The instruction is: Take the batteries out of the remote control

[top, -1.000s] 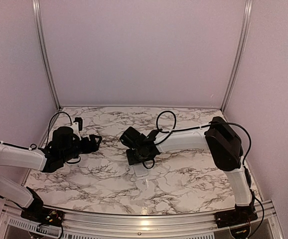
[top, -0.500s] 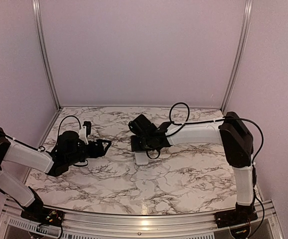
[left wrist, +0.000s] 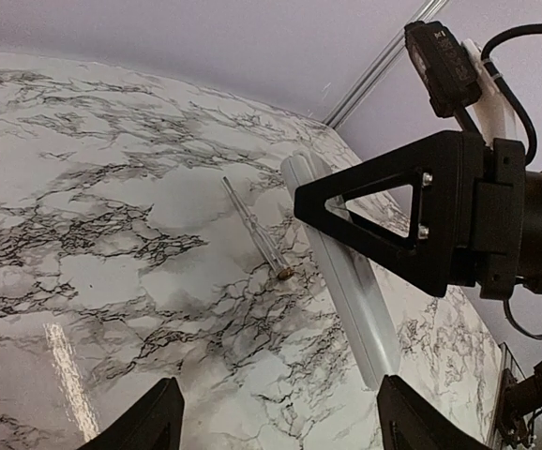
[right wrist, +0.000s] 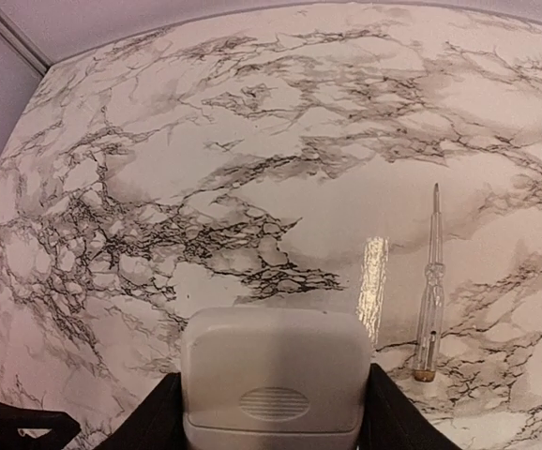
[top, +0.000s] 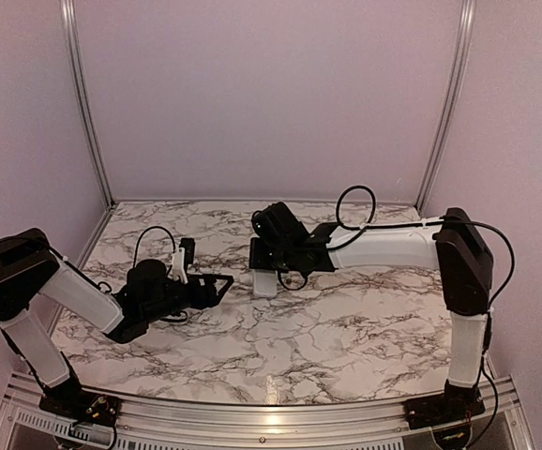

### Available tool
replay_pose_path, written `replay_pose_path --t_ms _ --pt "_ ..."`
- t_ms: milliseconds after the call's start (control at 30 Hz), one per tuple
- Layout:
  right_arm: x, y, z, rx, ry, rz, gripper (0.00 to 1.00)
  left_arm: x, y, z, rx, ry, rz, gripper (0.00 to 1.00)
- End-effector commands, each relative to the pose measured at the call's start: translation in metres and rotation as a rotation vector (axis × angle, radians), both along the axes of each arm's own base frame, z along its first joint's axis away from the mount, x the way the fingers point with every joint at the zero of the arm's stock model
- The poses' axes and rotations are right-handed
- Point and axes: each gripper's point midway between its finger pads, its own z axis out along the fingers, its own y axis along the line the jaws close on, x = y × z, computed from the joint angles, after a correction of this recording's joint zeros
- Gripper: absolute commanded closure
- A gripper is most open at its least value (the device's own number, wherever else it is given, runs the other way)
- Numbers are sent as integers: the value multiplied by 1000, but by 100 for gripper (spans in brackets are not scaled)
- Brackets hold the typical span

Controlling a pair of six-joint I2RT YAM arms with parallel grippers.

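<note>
The remote control (right wrist: 276, 375) is a flat white bar with a ribbed thumb grip on its back cover. My right gripper (right wrist: 273, 417) is shut on it, a finger on each long side. In the top view the remote (top: 264, 284) sticks out below the right gripper (top: 267, 262), near the table's middle. In the left wrist view the remote (left wrist: 346, 281) slants in the air, held in the right gripper (left wrist: 412, 220). My left gripper (left wrist: 280, 431) is open and empty, just left of the remote (top: 217, 284). The batteries are hidden.
A long thin clear rod with a brass end (left wrist: 257, 230) lies on the marble table (top: 346, 328) beyond the remote, away from the left gripper; it also shows in the right wrist view (right wrist: 429, 300). Purple walls with aluminium posts (top: 83, 103) enclose the table.
My right gripper has lifted the remote. My left arm has swung lower and right, bringing its open gripper close to the remote.
</note>
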Motion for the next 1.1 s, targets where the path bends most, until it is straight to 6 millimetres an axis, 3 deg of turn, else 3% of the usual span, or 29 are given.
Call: replay_pose_path --t_ms 0,300,633,867,1067 --pt "7 -1 34 94 -56 -47 62 0 -24 25 -83 -75 -28 26" --pt "3 -2 44 149 -71 -47 61 -3 -62 18 -85 -52 -80 27" --pt "-3 3 46 185 -64 -27 60 0 -86 9 -132 -10 -108 36" --pt "-5 5 49 203 -70 -22 60 -1 -99 9 -160 3 -135 51" --pt "-6 3 51 214 -72 -23 60 -3 -102 11 -191 15 -146 78"
